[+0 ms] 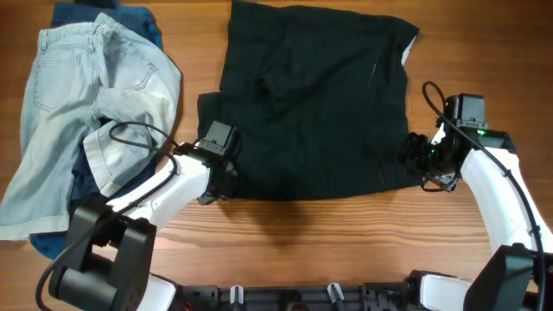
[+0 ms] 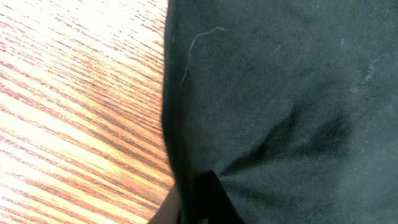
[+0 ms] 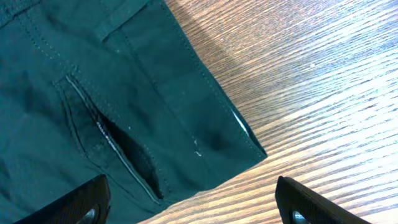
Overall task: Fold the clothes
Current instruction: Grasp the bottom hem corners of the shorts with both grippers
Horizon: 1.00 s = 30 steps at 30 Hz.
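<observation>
The black shorts (image 1: pixel 315 95) lie spread flat in the middle of the table. My left gripper (image 1: pixel 218 177) is at their near left edge. In the left wrist view the black shorts (image 2: pixel 280 112) pucker towards the jaws (image 2: pixel 199 211), which are shut on the fabric edge. My right gripper (image 1: pixel 425 168) is at the near right corner. In the right wrist view its fingers (image 3: pixel 199 208) are wide open around the shorts' corner (image 3: pixel 155 124), which shows a pocket opening. Light-blue denim (image 1: pixel 78 86) lies crumpled at the left over dark-blue pieces (image 1: pixel 143 22).
The wooden table (image 1: pixel 346 242) shows bare in front of the shorts and at the right. The denim pile fills the left side and reaches close to my left arm (image 1: pixel 155 194). A cable loops over the left arm near the denim.
</observation>
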Available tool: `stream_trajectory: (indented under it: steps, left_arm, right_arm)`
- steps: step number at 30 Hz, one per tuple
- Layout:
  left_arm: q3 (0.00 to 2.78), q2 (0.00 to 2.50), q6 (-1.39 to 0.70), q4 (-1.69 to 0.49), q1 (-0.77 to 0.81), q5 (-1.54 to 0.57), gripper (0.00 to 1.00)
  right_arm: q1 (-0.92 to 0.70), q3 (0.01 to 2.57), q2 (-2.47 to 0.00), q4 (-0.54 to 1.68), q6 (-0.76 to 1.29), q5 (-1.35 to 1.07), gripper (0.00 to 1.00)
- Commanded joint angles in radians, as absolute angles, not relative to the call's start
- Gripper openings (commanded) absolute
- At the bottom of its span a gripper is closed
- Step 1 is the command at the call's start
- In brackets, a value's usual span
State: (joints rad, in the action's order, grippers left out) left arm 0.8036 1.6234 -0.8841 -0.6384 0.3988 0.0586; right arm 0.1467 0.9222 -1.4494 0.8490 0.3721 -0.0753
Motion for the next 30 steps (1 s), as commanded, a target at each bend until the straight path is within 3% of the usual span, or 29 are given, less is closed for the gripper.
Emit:
stream_trajectory:
  steps: [1,11,13,24,30]
  left_arm:
    - [0.772,1.667,-0.905,-0.647,0.388,0.111,0.04]
    - [0.786,1.571,-0.868,-0.688,0.305,0.123,0.04]
    - [0.786,1.57,-0.868,-0.686,0.292,0.125,0.04]
    - [0.786,1.57,-0.868,-0.676,0.292,0.125,0.04]
    - [0.786,1.57,-0.868,-0.676,0.292,0.125,0.04]
  right_arm:
    - [0.144,0.922,-1.457,0.863,0.358,-0.048,0.86]
    - [0.143,0.86,-1.457,0.864,0.36,-0.054,0.85]
    - [0.143,0.838,-1.457,0.822,0.366,-0.08,0.78]
    - [0.143,0.697,-1.457,0.706,0.377,-0.14,0.73]
    - [0.136,0.644,-1.472,0.598,0.419,-0.183,0.62]
